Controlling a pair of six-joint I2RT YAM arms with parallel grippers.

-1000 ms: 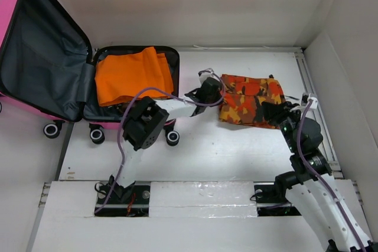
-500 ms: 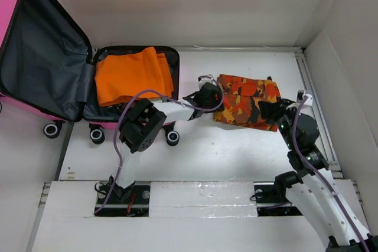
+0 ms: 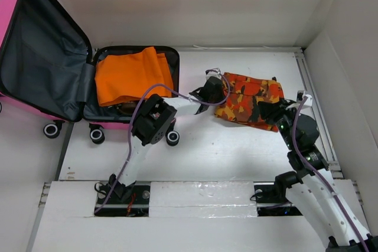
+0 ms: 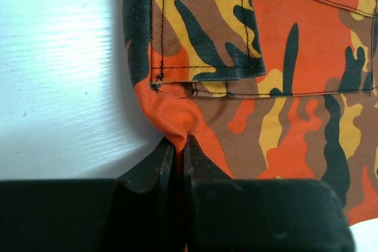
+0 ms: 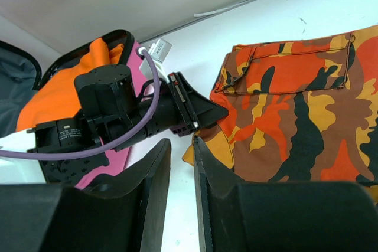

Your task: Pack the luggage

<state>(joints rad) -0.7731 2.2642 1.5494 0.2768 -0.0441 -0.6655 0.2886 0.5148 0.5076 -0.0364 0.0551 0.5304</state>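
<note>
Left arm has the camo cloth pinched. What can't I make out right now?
- Top view: orange cloth covers the luggage floor; anything beneath is hidden.
- Top view: the luggage lid is cut off by the left edge.
- Left wrist view: left gripper hides how much camo garment is pinched.
- Top view: right gripper covers the garment's near edge.

Lab cell: white-walled table (image 3: 236,151)

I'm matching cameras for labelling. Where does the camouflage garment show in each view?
Top external: the camouflage garment lies right of centre.
Left wrist: it fills the upper right.
Right wrist: it covers the right half.
Shared landmark: the left gripper, pinching the garment's corner.
</note>
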